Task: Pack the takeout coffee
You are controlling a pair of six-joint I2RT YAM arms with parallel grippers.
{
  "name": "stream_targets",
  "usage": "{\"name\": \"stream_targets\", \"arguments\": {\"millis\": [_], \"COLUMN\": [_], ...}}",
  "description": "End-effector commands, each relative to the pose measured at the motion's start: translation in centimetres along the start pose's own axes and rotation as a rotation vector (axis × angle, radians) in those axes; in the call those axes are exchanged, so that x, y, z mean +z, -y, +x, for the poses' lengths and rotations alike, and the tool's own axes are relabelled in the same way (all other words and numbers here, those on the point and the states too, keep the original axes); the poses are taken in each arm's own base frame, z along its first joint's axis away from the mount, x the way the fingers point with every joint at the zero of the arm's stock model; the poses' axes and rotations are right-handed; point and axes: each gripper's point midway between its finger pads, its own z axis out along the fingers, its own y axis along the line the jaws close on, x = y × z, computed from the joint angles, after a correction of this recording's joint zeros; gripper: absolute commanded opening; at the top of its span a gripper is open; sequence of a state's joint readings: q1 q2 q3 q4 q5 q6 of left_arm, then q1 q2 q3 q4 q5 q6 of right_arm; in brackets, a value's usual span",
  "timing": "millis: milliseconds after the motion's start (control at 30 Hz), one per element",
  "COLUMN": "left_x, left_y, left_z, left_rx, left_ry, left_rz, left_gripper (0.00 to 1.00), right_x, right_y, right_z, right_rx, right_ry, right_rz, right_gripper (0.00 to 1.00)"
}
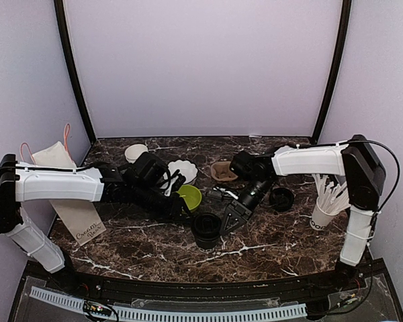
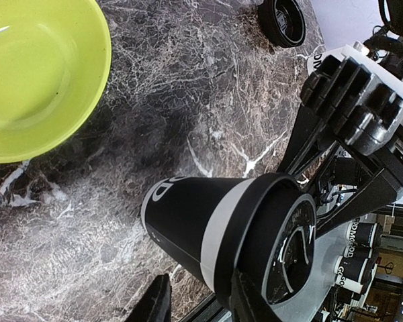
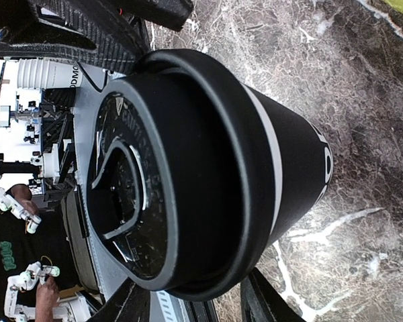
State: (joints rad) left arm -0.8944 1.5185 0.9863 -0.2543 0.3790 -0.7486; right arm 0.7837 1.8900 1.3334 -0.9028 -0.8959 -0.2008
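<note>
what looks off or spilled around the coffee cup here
Nothing spilled. The takeout coffee stands upright on the table, lid on. Nothing looks off: the white band under the lid is just part of the cup.

The left arm [image 1: 54, 184] stretches low from the worktop's [image 1: 275, 251] left edge, the right arm [image 1: 309, 161] angles down from its right, left end effector [image 1: 188, 210] and right end effector [image 1: 225, 225] nearly meeting near centre, jaws apart.
</note>
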Motion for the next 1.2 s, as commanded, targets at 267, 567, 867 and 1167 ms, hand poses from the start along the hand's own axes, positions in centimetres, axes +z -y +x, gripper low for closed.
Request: {"name": "stream_targets", "arguments": {"millis": [267,567,867,1167], "left_x": [1.0,3.1,2.8,1.1], "left_y": [-1.9,-9.1,-10.4,-7.8], "left_z": [1.7,7.1,8.0,5.3], "left_rx": [-0.030,-0.139,-0.131,-0.056], "left_ry": [-0.048,-0.164,-0.177,-0.099], "left_rz": [-0.035,-0.210,-0.255,-0.219], "left_gripper": [0.32,0.24,0.20,0.21], "right_x": [0.8,1.3,0.1,-1.7], "right_y": [3.1,11.3,14.3,9.7], "right_z": [-0.3,1.5,2.4,-1.0], "right_rx": [0.049,0.156,0.145,0.001], "right_ry": [-0.030,-0.125,-0.165,-0.073], "right_rz": [0.125,0.452,0.621,0.511], "right_gripper": [0.44,0.40,0.38,0.34]}}
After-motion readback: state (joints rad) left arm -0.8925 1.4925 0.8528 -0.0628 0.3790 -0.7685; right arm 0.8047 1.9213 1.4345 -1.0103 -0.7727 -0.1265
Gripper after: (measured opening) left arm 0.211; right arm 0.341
